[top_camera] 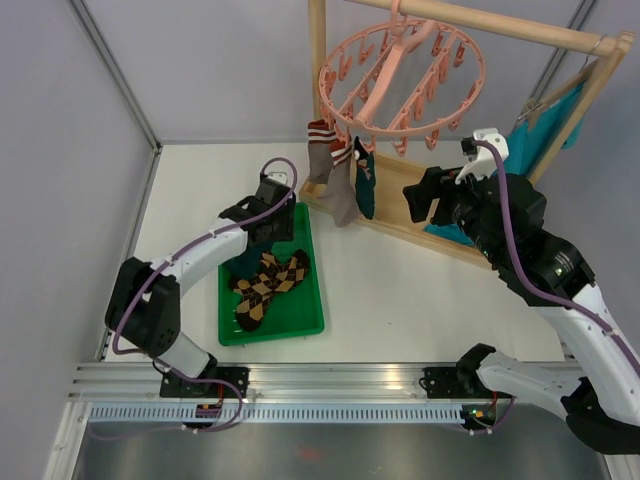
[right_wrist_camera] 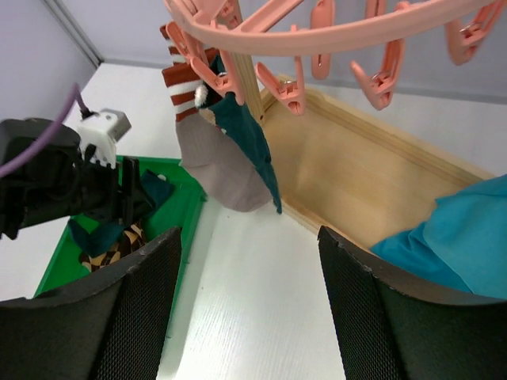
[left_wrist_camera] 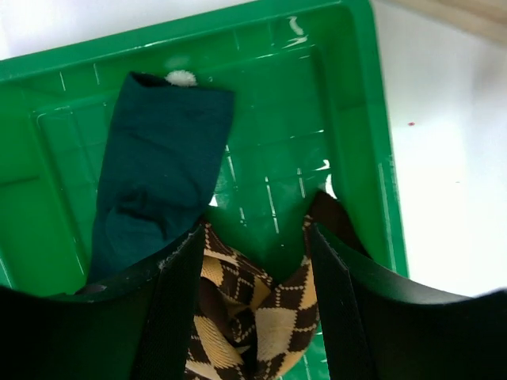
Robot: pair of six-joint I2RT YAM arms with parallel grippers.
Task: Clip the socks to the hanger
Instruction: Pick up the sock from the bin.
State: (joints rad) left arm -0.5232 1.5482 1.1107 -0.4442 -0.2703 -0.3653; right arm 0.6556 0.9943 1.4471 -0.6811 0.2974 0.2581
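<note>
Part-open jaws of the left gripper (left_wrist_camera: 253, 237) hover over argyle socks (left_wrist_camera: 261, 317) in the green tray (left_wrist_camera: 380, 158); right of the tray, the right gripper (right_wrist_camera: 247, 237) gapes wide, jaws empty.

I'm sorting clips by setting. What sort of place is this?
Probably a lab robot cell, not a home: a white table walled by grey panels, robot arms bolted to a metal rail, and staged laundry, a pink hanger on a wooden frame, socks in a green tray.

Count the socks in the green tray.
3: a dark teal sock along the left side, two argyle socks crossed nearer; more may hide under the left hand.
</note>
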